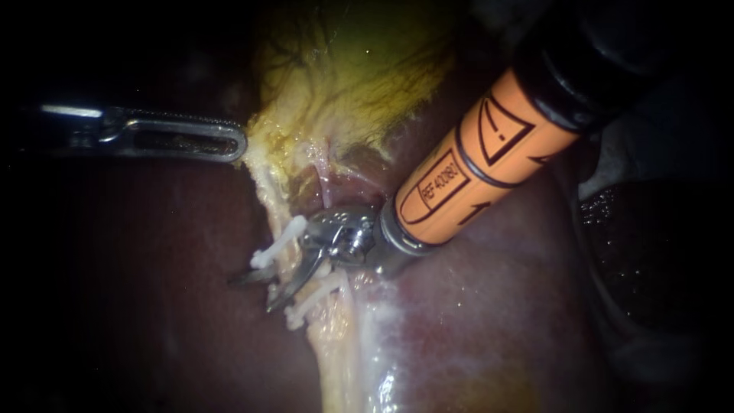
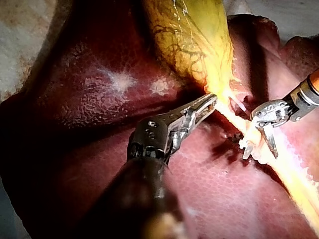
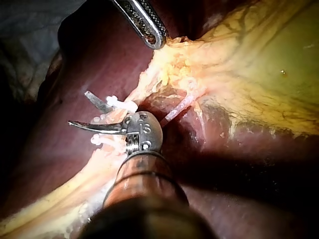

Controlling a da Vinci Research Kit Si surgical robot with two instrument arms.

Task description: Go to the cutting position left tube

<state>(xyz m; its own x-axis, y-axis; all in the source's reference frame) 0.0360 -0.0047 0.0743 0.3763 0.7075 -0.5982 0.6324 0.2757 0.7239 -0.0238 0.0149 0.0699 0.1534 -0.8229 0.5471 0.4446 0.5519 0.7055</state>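
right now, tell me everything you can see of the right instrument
The right instrument comes in from the upper right. It has an orange sleeve with black markings, a dark collar, a shiny metal wrist and two thin, curved blades. The blades stand open, spread across the pale tube between the white clips, with the tube in the gap. Whether either blade touches the tube cannot be told. The liver lies beneath.

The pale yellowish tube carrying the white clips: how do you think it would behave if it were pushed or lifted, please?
The pale yellowish tube would probably give only a little: it is drawn taut above the dark red liver. Its wet sheen suggests it is slippery. It looks thin beside the white clips, so likely tears under a hard pull.
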